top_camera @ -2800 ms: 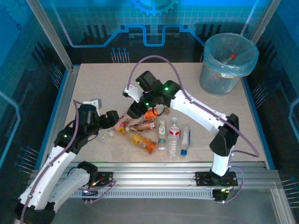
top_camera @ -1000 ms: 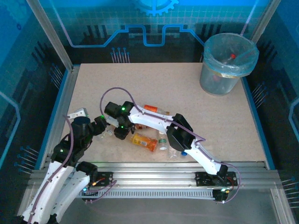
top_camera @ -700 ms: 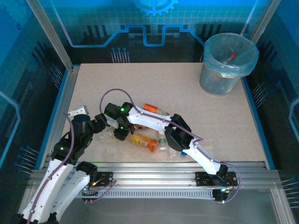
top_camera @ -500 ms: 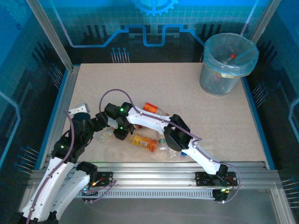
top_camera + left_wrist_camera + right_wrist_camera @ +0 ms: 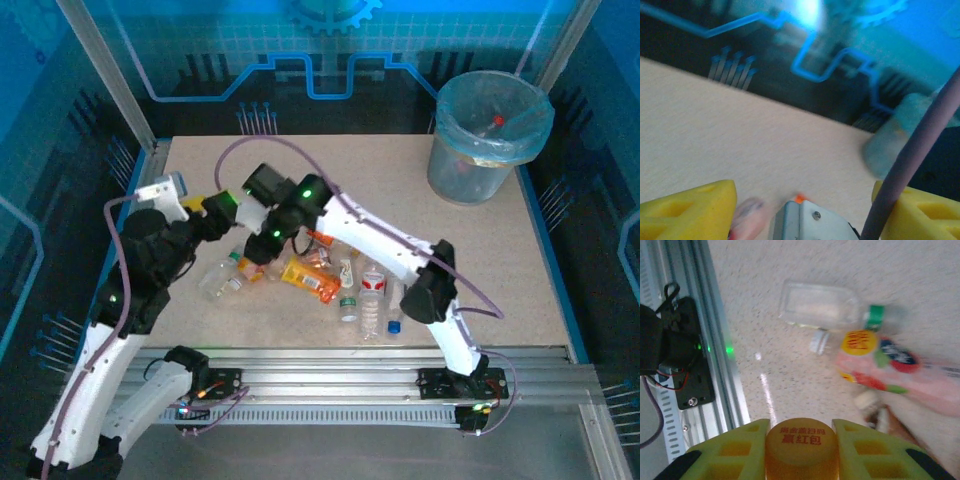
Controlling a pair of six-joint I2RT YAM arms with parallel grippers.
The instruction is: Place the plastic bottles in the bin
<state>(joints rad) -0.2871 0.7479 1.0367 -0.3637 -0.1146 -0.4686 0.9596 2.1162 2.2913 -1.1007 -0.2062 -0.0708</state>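
While the left gripper [image 5: 222, 208] hovers with fingers apart, our right gripper [image 5: 801, 440] is clamped on an orange bottle [image 5: 801, 452]
We should lift it straight clear of the other bottles [image 5: 372, 295], then release only above the bin [image 5: 470, 170] at far right

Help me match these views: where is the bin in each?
Top external: bin, far right corner of the tabletop.
Left wrist: blurred, at the right, behind the purple cable.
Right wrist: faces the aluminium rail and lying bottles.
Shared landmark: the beige tabletop.

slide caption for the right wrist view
Right gripper shut on orange-capped bottle; clear bottle and pink bottle lie on table.
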